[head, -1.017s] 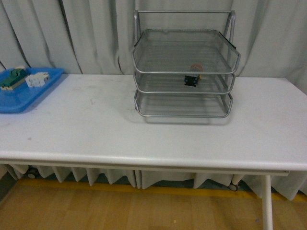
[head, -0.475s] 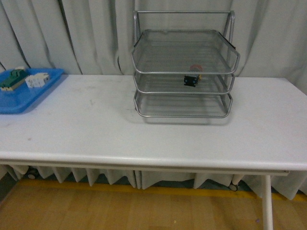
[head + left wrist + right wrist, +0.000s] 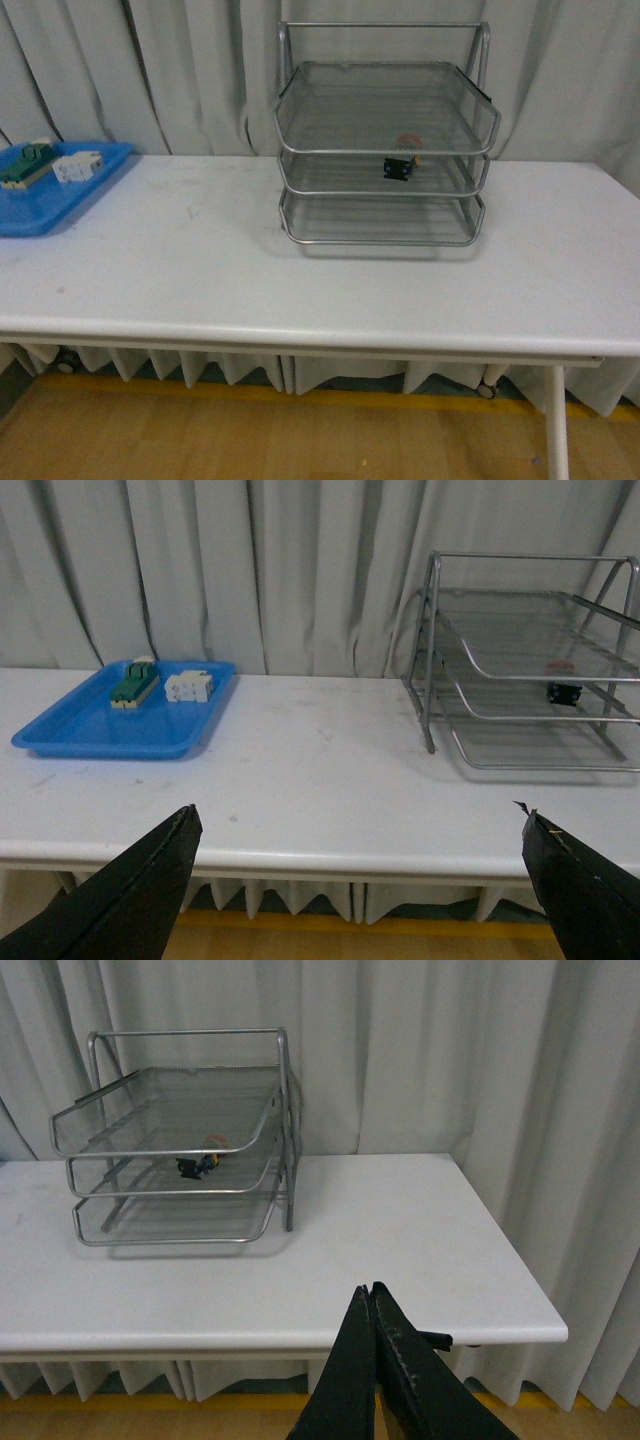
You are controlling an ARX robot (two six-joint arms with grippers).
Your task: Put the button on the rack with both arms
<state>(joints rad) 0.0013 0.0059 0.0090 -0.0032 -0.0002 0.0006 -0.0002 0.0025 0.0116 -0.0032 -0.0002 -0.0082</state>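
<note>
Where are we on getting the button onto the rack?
Placement looks done: the button lies in the middle tier of the rack. Nothing is in hand: the left gripper is open and empty, the right gripper shut on nothing, both off the table. Nothing appears left.

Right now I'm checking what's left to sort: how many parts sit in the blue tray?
2. In the blue tray lie a green-and-cream part and, beside it, a white block. Nothing else shows in the tray; its near rim could hide something small.
</note>
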